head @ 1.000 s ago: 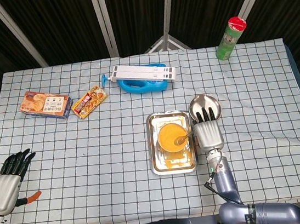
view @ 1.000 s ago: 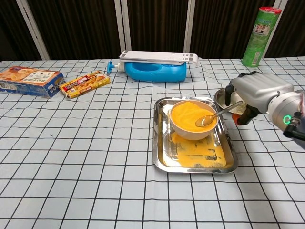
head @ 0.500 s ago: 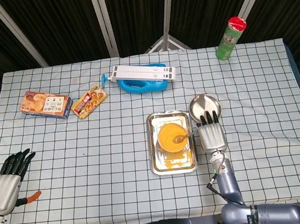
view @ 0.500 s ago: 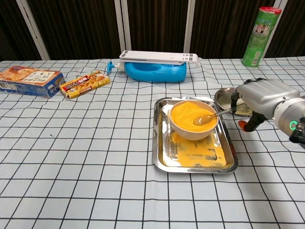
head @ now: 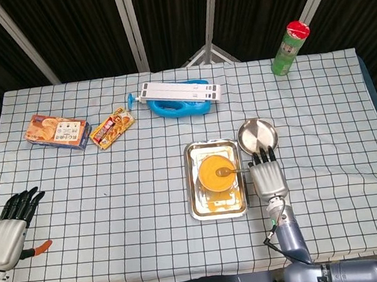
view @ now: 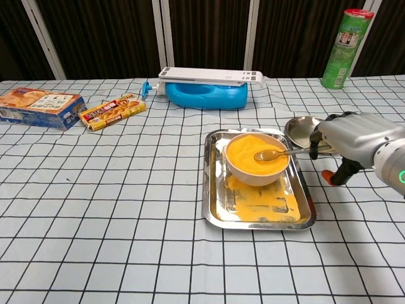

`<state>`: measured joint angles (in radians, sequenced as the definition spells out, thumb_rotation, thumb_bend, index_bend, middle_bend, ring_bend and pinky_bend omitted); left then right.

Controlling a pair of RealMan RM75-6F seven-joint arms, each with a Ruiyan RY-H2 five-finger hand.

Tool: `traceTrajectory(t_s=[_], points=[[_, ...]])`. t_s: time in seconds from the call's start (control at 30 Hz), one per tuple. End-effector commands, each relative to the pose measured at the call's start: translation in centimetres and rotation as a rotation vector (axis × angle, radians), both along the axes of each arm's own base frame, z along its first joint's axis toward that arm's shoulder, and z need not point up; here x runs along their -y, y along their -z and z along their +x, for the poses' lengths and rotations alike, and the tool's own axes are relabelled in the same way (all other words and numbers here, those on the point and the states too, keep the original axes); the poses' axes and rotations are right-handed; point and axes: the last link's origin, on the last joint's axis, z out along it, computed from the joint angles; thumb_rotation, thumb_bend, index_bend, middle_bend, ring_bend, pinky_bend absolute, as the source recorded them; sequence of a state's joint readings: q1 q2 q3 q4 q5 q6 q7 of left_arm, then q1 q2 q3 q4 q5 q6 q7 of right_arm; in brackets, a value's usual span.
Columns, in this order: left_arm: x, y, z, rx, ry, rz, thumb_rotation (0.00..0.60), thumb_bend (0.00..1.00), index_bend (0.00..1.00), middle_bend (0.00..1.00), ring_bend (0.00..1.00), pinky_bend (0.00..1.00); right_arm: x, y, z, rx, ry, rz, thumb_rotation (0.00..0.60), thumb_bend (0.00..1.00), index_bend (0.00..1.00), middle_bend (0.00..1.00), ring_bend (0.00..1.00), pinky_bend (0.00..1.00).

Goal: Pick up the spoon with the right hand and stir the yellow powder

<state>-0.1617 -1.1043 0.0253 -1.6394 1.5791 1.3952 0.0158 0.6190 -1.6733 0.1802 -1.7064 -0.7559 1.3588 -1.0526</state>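
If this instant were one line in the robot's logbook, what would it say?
step: grasping spoon | right hand at spoon handle, not gripping yet | spoon tip in bowl of yellow powder | left hand idle, open

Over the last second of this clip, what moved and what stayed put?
The right hand, not gripping the spoon, drew back toward the robot, off the small metal dish, and the spoon's handle levelled out, its bowl staying over the yellow powder. The left hand, tray, boxes and green can did not move.

Bright, even overhead light; sharp focus, soft shadows.
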Motion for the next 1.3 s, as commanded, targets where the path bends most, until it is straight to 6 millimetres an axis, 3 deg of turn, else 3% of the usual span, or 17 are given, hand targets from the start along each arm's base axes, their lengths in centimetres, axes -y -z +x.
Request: traceTrajectory(t_s=[0.03, 0.23, 0.43, 0.57, 0.73, 1.3], points=[[0.0, 0.0, 0.0, 0.0, 0.0, 0.0, 0.6, 0.0, 0.0, 0.0, 0.0, 0.0, -0.2, -0.1, 0.1, 0.003, -0.004, 0.004, 0.6, 0.48, 0.39, 0.18, 0.0, 0.0], [0.0, 0.0, 0.0, 0.0, -0.001, 0.002, 0.6, 0.0, 0.0, 0.0, 0.0, 0.0, -0.1, -0.3, 0.4, 0.031, -0.014, -0.01, 0.6, 0.48, 0.38, 0.18, 0.0, 0.0], [0.0, 0.0, 0.0, 0.0, -0.001, 0.001, 0.6, 0.0, 0.0, 0.0, 0.0, 0.0, 0.5, -0.8, 0.8, 0.064, -0.03, -0.037, 0.6, 0.48, 0.23, 0.18, 0.0, 0.0], [-0.1, 0.0, 0.0, 0.001, -0.002, 0.0, 0.6, 0.0, 0.0, 0.0, 0.0, 0.0, 0.8, -1.0, 1.1, 0.069, -0.045, -0.045, 0.6, 0.48, 0.22, 0.26, 0.01, 0.0], [-0.1, 0.0, 0.0, 0.002, -0.003, -0.003, 0.6, 0.0, 0.0, 0.0, 0.0, 0.0, 0.8, -0.7, 1.5, 0.072, -0.067, -0.041, 0.6, 0.48, 0.3, 0.39, 0.11, 0.0], [-0.1, 0.0, 0.0, 0.009, -0.007, -0.007, 0.6, 0.0, 0.0, 0.0, 0.0, 0.0, 1.3, 0.3, 2.1, 0.089, -0.087, -0.042, 0.6, 0.48, 0.42, 0.39, 0.12, 0.0]])
